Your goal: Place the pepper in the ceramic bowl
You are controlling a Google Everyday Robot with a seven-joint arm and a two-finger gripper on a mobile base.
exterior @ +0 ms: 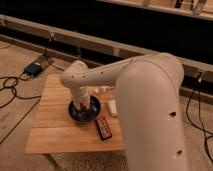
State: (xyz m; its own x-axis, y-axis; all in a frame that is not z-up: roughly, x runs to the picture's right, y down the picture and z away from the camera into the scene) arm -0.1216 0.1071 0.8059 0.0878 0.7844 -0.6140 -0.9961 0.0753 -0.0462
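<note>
Nearest the camera, the arm (150,100): bulky white link fills the lower right, thinner forearm runs left and up to a bend, then turns down toward the table.

Gripper (80,106) hangs straight down from that bend, its tip inside the rim of the ceramic bowl (93,113). The fingers are spread; the tip is pale against the dark bowl.

Ceramic bowl: round, shallow, blue-black, thick rim, directly under and around the gripper, sitting on the wooden table (55,127).

Pepper: not made out as a separate thing. There may be a small reddish glint at the gripper tip, low in the bowl, but it is too dim to call. It is not seen lying anywhere on the bare table top.

Right of the gripper and toward the camera, just outside the bowl's rim: flat red-and-black rectangular object (103,128), lying flat, long side angled.

Right of the gripper, beside the bowl: small white block (112,107). Beyond the gripper and slightly right, more small white pieces (100,90) on the table's far part.

Left of the gripper and farther off, on the floor: black cables (12,85) looping, and a blue-grey box (35,67) near the table's far left corner.

Farthest: a pale rail (100,42) across a dark wall.
</note>
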